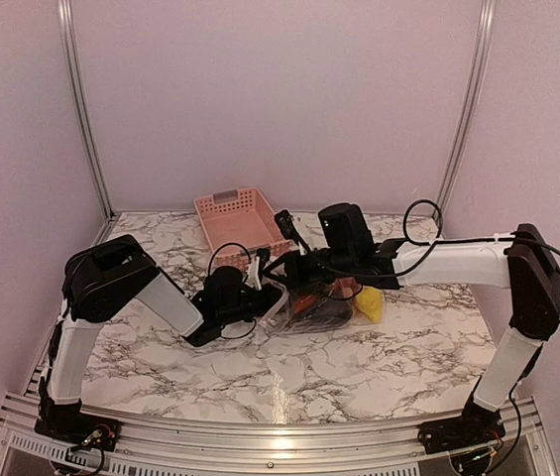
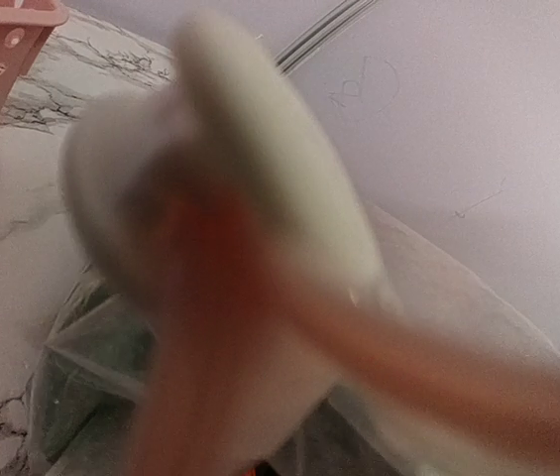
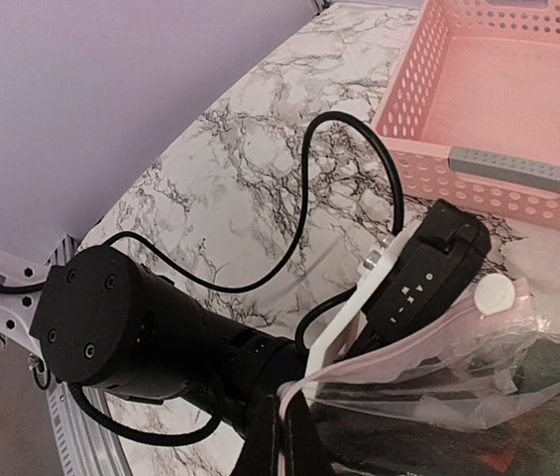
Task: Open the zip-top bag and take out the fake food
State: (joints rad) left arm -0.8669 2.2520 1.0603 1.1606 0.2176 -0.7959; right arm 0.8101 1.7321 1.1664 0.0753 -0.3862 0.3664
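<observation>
Only the right gripper [image 1: 295,278] clamps the zip-top bag [image 3: 428,372] by its rim; pink basket [image 1: 240,224] behind, table [image 1: 359,369] nearside bare.

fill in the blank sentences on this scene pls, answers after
1. The slotted basket is coloured ___.
2. In the right wrist view, that basket holds ___.
3. The dark fake food lies ___ the zip-top bag.
4. In the top view, the lumpy fruit at the bag's right end is ___.

Missing words: pink; nothing; inside; yellow
</observation>
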